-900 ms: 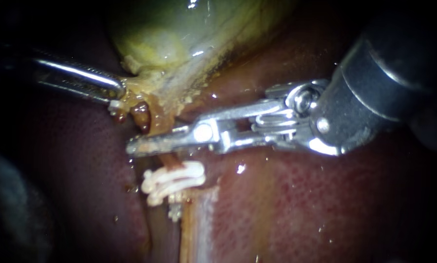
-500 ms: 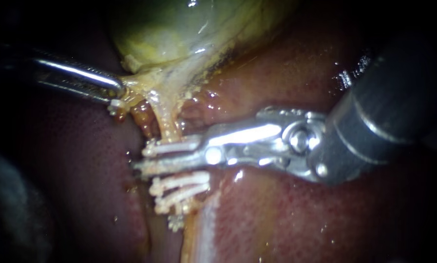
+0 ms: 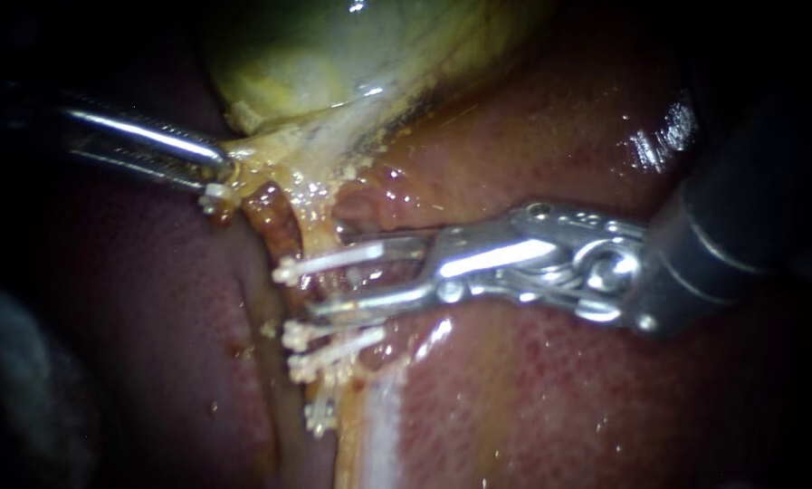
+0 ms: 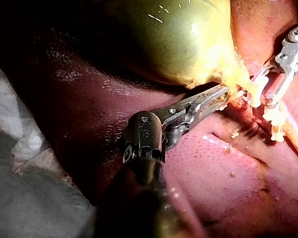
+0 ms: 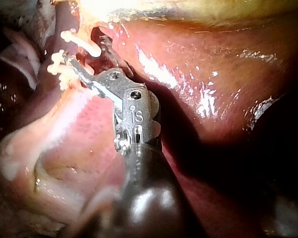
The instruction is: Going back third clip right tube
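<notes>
- Right instrument [image 3: 360,279]: jaws apart, gripping nothing, just beside the tube [image 3: 308,237].
- Top clip [image 3: 324,263] lies across the tube, above two lower clips [image 3: 333,349].
- Left instrument [image 3: 214,172]: jaws clamped on gallbladder [image 3: 333,54] tissue above the tube.

The right instrument [image 3: 333,285] is drawing back toward the right, off the tube [image 3: 318,237] it was lying across a moment ago. Its jaws, earlier closed down over the tube, are now standing apart with a clear gap. A white clip [image 3: 301,266] they were carrying is now sitting across the tube, just above the older clips [image 3: 333,349], while the lower jaw's tip is sliding clear of it.
</notes>
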`<control>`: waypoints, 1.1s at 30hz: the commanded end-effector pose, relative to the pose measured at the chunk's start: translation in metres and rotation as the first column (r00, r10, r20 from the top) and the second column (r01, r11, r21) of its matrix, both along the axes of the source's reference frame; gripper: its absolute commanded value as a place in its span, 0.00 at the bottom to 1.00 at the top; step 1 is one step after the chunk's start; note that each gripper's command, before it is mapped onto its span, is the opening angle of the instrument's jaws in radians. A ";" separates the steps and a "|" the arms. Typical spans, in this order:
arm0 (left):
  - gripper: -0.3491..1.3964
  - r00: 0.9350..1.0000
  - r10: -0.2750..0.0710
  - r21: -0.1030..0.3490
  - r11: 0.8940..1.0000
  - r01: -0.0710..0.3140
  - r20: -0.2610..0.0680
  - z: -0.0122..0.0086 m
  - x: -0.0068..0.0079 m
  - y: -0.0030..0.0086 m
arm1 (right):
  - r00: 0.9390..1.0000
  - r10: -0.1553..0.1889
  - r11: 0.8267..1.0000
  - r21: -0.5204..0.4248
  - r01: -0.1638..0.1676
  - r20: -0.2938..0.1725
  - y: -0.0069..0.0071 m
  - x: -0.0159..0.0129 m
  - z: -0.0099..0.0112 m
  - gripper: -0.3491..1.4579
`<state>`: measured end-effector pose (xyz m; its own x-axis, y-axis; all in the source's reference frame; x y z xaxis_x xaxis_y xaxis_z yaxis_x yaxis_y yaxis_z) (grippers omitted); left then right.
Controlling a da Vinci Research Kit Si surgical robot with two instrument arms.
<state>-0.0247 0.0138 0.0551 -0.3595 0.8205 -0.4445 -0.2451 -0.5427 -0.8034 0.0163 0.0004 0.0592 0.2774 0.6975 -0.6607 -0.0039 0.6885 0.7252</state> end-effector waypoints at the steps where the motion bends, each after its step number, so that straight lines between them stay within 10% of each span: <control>1: 0.00 1.000 0.000 0.000 1.000 0.000 0.001 -0.0001 0.0000 0.0000 | 1.000 -0.005 1.000 -0.029 0.005 -0.007 0.0000 -0.0004 -0.0001 0.47; 15: 0.00 1.000 0.001 0.000 1.000 -0.001 0.001 0.0000 0.0001 0.0000 | 0.998 -0.046 0.978 -0.208 0.035 -0.046 0.0001 -0.0079 -0.0022 0.47; 33: 0.00 1.000 -0.003 -0.014 1.000 0.002 -0.008 0.0030 -0.0024 -0.0009 | 0.998 -0.064 0.964 -0.259 0.069 0.026 0.0008 -0.0135 -0.0038 0.47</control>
